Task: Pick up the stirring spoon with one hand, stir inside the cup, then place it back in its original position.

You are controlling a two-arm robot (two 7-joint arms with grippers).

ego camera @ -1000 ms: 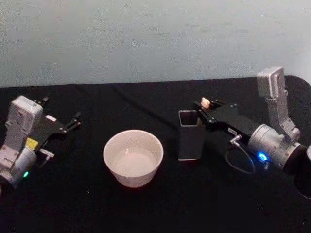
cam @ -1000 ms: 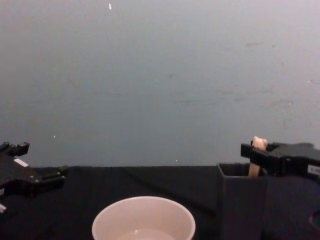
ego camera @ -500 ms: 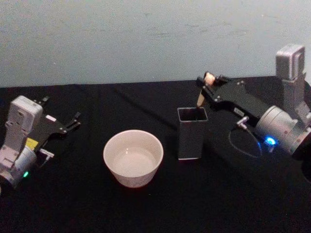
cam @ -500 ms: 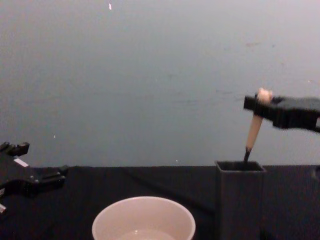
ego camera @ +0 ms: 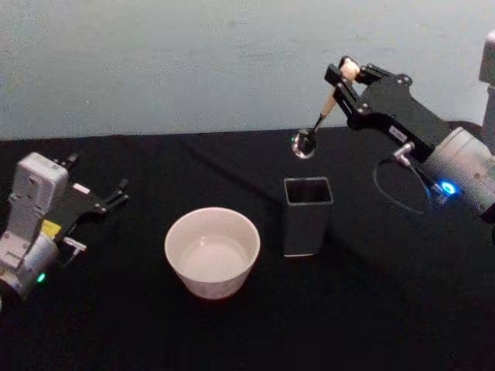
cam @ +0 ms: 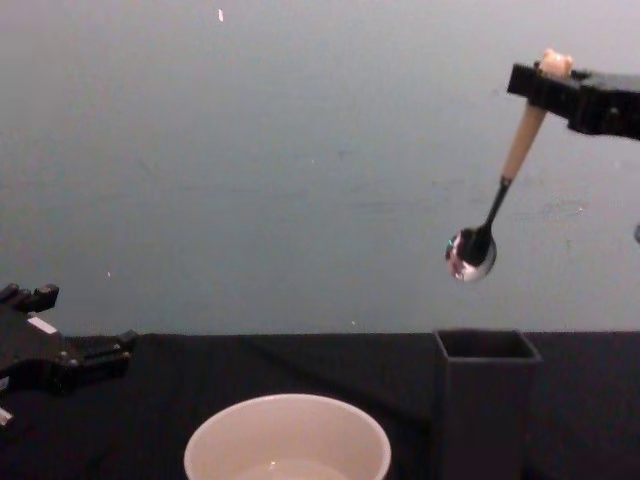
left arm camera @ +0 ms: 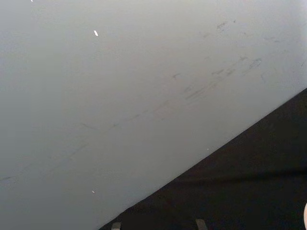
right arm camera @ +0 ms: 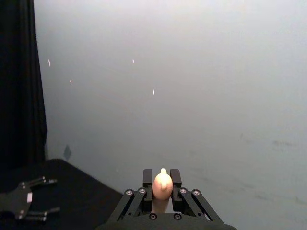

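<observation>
Right gripper (ego camera: 345, 75), jaws holding the spoon (ego camera: 328, 104), has lifted it clear above the holder (ego camera: 305, 228); the cup (ego camera: 210, 284) comes next. Left gripper (ego camera: 97, 175) idles, jaws wide.

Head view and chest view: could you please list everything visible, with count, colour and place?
Slim stirring spoon with bear-head handle: one, beige handle, dark neck, shiny metal bowl; hanging in the air above the holder, clear of it.
Wide round cup: one, cream-white; table centre, to the left of the holder.
Tall square holder: one, dark grey; upright beside the cup.
Tablecloth: one, black; under everything.
Wall: one, pale grey-blue; behind the table.
Right tool: one, black; raised, shut on the spoon's handle top.
Left tool: one, black; open, low at the table's left.
</observation>
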